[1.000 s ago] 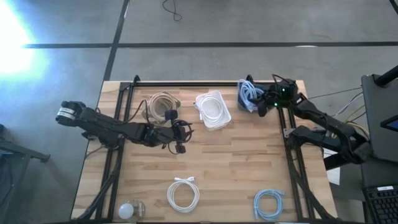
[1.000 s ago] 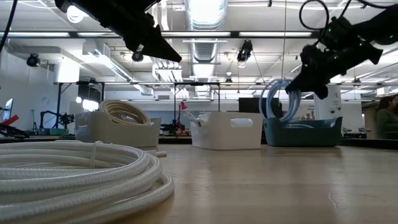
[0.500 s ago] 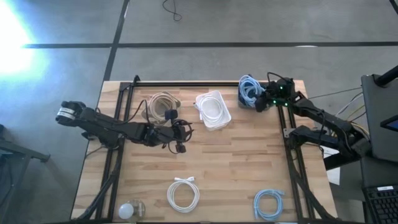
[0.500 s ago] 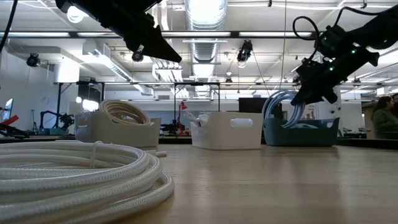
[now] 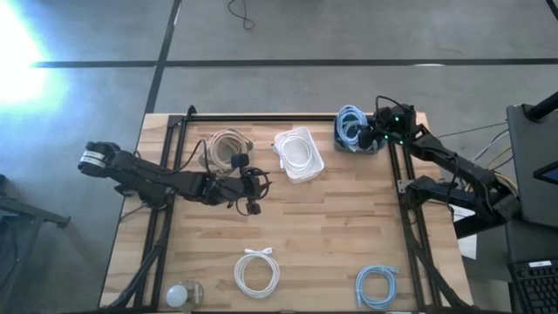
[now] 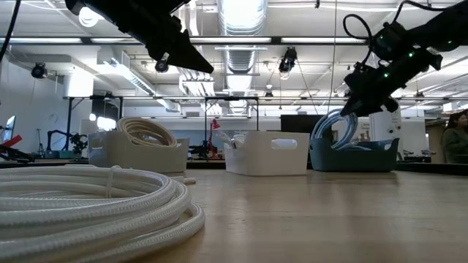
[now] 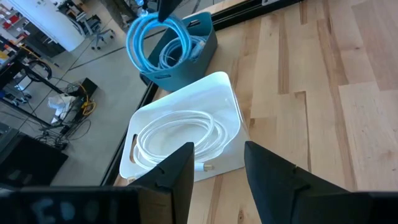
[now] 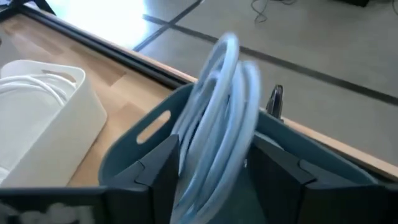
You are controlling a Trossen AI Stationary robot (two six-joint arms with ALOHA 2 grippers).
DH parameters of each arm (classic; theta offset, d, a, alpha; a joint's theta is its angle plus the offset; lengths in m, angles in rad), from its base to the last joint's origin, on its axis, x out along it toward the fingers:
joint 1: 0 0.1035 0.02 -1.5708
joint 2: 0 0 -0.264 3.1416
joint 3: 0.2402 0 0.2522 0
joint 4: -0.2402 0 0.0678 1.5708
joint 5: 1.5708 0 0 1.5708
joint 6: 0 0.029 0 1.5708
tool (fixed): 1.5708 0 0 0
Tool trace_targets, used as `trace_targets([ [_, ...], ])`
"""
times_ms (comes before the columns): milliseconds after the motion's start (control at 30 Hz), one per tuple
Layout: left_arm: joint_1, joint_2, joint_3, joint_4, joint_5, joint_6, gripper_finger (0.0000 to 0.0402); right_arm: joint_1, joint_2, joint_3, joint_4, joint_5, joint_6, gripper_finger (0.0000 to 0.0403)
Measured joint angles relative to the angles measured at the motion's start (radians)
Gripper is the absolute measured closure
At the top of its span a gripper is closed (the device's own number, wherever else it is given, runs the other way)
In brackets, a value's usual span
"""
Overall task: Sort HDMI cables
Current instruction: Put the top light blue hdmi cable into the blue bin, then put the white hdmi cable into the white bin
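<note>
A light blue HDMI cable coil [image 8: 219,118] stands on edge in the blue bin [image 6: 355,155] at the far right, leaning on its wall. My right gripper [image 5: 372,139] is open at the bin, one finger on either side of that coil; touch cannot be told. A white coil [image 7: 177,134] lies in the white bin [image 5: 298,154]. Beige coils [image 5: 227,142] fill the left bin. A white coil [image 5: 257,272] and a light blue coil [image 5: 377,286] lie flat near the front edge. My left gripper [image 5: 253,195] hangs open over the table's middle left, with nothing between its fingers.
The three bins stand in a row along the far edge. A small white ball-like object [image 5: 180,295] sits at the front left corner. Black frame rails [image 5: 261,116] run along the table's far edge and sides. Bare wood lies between the bins and the front coils.
My right gripper has carried the light blue coil down into the blue bin, then tipped upward and drawn slightly toward the table's far edge. The coil, which stood high above the bin's rim, now sits lower inside it on its edge.
</note>
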Motion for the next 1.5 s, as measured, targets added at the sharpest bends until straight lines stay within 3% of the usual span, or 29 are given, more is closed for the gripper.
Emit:
trace_targets([
  [367, 0.0, 0.0, 0.0, 0.0, 0.0, 0.001, 0.0254, 0.003, -0.033, 0.176, -0.379, 0.0, 0.014, 0.0182],
  [633, 0.0, 0.0, 0.0, 0.0, 0.019, 0.0, 0.0254, 0.096, -0.1, 0.241, -0.564, -0.004, 0.077, 0.0181],
  [800, 0.0, 0.0, 0.0, -0.002, 0.134, -0.02, 0.0254, 0.177, -0.168, 0.235, -0.557, -0.003, 0.142, 0.0181],
  [933, 0.0, 0.0, 0.0, -0.028, 0.306, -0.058, 0.0254, 0.274, -0.203, 0.209, -0.539, -0.004, 0.217, 0.0181],
  [1067, -0.001, 0.0, 0.001, -0.085, 0.546, -0.111, 0.0254, 0.397, -0.213, 0.16, -0.473, -0.004, 0.299, 0.0181],
  [1200, -0.007, 0.003, -0.011, -0.105, 0.711, -0.197, 0.0254, 0.523, -0.2, 0.078, -0.266, -0.005, 0.349, 0.0181],
  [1500, -0.085, 0.124, -0.035, -0.1, 0.767, -0.339, 0.0254, 0.719, -0.103, -0.076, 0.342, -0.004, 0.29, 0.0181],
])
